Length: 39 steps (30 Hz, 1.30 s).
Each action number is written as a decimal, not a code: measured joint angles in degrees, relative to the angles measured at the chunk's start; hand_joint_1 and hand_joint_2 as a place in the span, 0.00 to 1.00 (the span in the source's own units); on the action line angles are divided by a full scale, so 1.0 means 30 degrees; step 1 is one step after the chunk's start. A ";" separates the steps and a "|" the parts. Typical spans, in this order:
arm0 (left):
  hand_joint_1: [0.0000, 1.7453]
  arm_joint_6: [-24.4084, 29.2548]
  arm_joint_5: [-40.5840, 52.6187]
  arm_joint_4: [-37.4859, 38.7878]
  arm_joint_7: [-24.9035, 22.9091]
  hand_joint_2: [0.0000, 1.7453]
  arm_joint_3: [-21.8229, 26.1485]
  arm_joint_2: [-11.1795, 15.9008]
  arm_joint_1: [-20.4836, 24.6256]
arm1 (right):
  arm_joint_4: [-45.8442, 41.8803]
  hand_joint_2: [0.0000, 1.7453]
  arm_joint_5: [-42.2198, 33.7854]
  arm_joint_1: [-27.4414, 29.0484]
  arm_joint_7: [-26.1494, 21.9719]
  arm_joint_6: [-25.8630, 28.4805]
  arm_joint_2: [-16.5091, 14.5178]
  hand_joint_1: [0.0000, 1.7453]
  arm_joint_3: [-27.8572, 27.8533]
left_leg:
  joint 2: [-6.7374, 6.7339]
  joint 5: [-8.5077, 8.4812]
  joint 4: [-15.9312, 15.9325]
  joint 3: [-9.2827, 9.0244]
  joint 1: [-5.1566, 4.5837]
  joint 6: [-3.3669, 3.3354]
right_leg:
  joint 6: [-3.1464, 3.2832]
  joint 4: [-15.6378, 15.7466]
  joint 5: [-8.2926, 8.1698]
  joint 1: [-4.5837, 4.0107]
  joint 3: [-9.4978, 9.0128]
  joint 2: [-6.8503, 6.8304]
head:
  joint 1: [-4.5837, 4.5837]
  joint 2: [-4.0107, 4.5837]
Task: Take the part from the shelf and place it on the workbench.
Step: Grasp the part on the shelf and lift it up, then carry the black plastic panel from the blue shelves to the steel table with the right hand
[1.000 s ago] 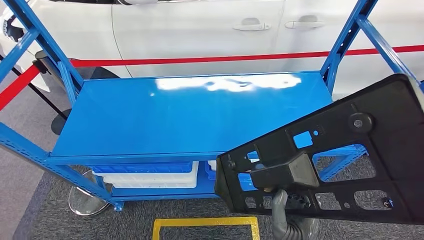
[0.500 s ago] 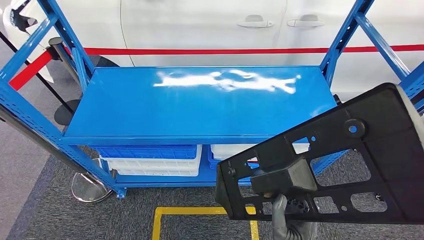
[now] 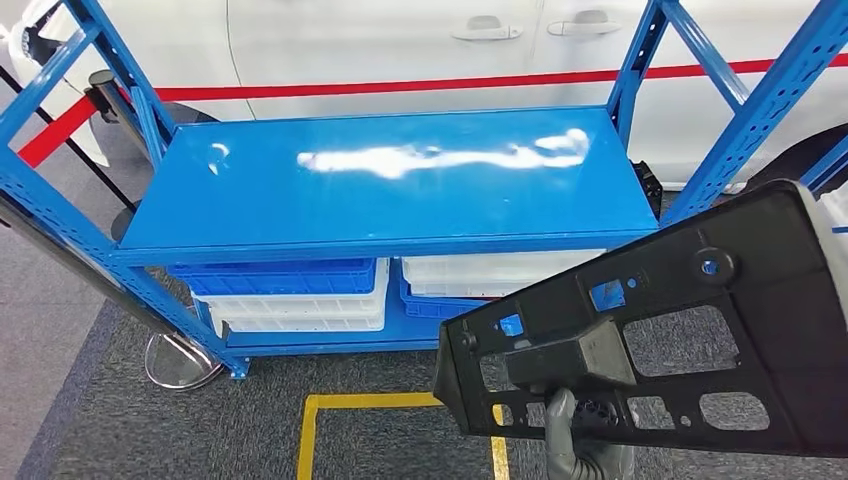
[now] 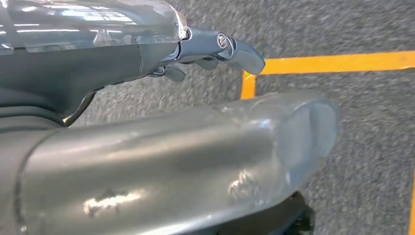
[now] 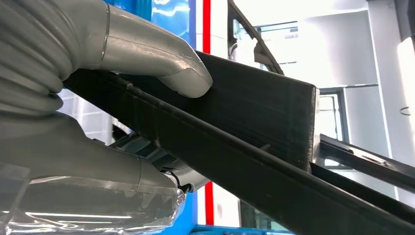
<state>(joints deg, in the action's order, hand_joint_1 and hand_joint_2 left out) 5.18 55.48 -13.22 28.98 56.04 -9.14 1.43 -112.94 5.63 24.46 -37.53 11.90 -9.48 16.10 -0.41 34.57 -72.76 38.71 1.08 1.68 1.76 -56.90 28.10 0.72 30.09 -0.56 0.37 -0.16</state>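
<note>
The part [image 3: 690, 320] is a large flat black plastic panel with several cut-outs and a raised block near its lower middle. It hangs tilted in the air at the lower right of the head view, in front of the blue shelf. My right hand [image 3: 577, 440] grips it from below; in the right wrist view the grey thumb [image 5: 161, 63] presses on the panel's black edge [image 5: 254, 112]. My left hand [image 4: 147, 127] hangs over grey carpet, its fingers [image 4: 220, 46] stretched out with nothing in them.
The blue shelf board [image 3: 390, 180] is bare, with blue and white bins [image 3: 290, 295] on the level below. A white car stands behind a red barrier belt. A stanchion base [image 3: 180, 362] and a yellow floor line [image 3: 340, 405] lie on the carpet.
The whole picture has shifted: the shelf now sits higher and farther off, so the camera has moved back. The part stays in my right hand at the same spot in view.
</note>
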 joint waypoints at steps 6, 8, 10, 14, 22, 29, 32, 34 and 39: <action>0.00 -0.0306 0.0272 -0.0075 0.0020 0.00 0.0036 0.0002 0.0062 | 0.0035 1.00 -0.0184 0.0013 -0.0004 -0.0386 -0.0153 1.00 -0.0182 | 0.0023 -0.1422 0.4389 -0.3968 -0.0221 -0.0642 | -0.0213 -0.0521 -0.0854 -0.0221 0.1416 -0.0017 | 0.0009 0.0002; 0.00 -0.0336 0.0348 -0.0124 0.0035 0.00 0.0089 -0.0004 0.0094 | 0.0031 1.00 -0.0250 0.0018 -0.0013 -0.0546 -0.0213 1.00 -0.0244 | 0.0032 -0.1234 0.5471 -0.4443 -0.0355 -0.0784 | -0.0472 -0.0497 -0.1166 -0.0182 0.1531 -0.0069 | -0.0002 0.0002; 0.00 -0.0370 0.0370 -0.0138 0.0031 0.00 0.0126 -0.0036 0.0094 | 0.0027 1.00 -0.0260 0.0037 -0.0020 -0.0645 -0.0255 1.00 -0.0315 | -0.0010 -0.1621 0.5653 -0.4225 -0.0299 -0.0984 | -0.0717 -0.0562 -0.1125 -0.0141 0.1645 -0.0046 | -0.0011 0.0002; 0.00 -0.0417 0.0374 -0.0164 0.0022 0.00 0.0188 -0.0066 0.0086 | 0.0029 1.00 -0.0279 0.0077 -0.0022 -0.0679 -0.0280 1.00 -0.0504 | -0.0154 -0.2480 0.5763 -0.3297 -0.0246 -0.1319 | -0.1003 -0.3773 0.1996 -0.0040 0.2569 0.0102 | 0.0093 0.0000; 0.00 -0.0563 0.0514 -0.0168 0.0000 0.00 0.0328 -0.0113 0.0084 | -0.0009 1.00 -0.0415 0.0090 -0.0035 -0.0976 -0.0302 1.00 -0.0674 | -0.0120 -0.3550 0.4770 -0.1366 -0.0298 -0.0813 | -0.0896 -0.0267 0.1180 -0.0012 -0.1376 0.0146 | 0.0069 0.0002; 0.00 -0.0630 0.0787 -0.0168 -0.0018 0.00 0.0532 -0.0109 0.0029 | -0.0206 1.00 -0.0812 0.0160 -0.0005 -0.1822 -0.0690 1.00 -0.0893 | -0.0007 -0.0628 0.1751 -0.0361 -0.0192 -0.0191 | 0.0056 0.0077 0.0038 -0.0022 -0.0184 0.0296 | -0.0002 0.0000; 0.00 -0.0623 0.0886 -0.0168 -0.0011 0.00 0.0572 -0.0109 0.0069 | -0.0231 1.00 -0.0925 0.0208 0.0000 -0.2037 -0.0779 1.00 -0.0982 | 0.0016 -0.0447 -0.0446 -0.0447 -0.0181 -0.0211 | 0.0049 -0.0106 -0.0513 -0.0129 0.0773 0.0639 | -0.0006 0.0002; 0.00 -0.0592 0.0902 -0.0168 -0.0007 0.00 0.0596 -0.0109 0.0080 | -0.0231 1.00 -0.0936 0.0247 0.0000 -0.2084 -0.0830 1.00 -0.1049 | 0.0323 -0.1776 0.0752 -0.1684 -0.0209 -0.0436 | -0.0003 -0.0244 -0.0857 -0.0190 0.1342 0.0965 | -0.0004 0.0002; 0.00 -0.0581 0.0931 -0.0189 0.0073 0.00 0.0763 -0.0113 0.0124 | -0.0244 1.00 -0.0994 0.0328 0.0000 -0.2430 -0.0947 1.00 -0.1175 | 0.1334 -0.1090 0.5740 -0.4825 -0.0346 -0.0875 | -0.0505 -0.0372 -0.1656 -0.0181 0.1923 0.1845 | -0.0024 0.0002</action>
<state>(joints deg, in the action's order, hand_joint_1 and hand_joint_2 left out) 3.43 58.27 -13.79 29.20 58.33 -9.48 1.80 -113.67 2.65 25.45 -37.53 4.61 -12.32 12.57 3.60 31.30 -55.54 24.24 0.05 -0.95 0.25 -58.02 23.13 0.18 35.86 4.98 0.29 -0.15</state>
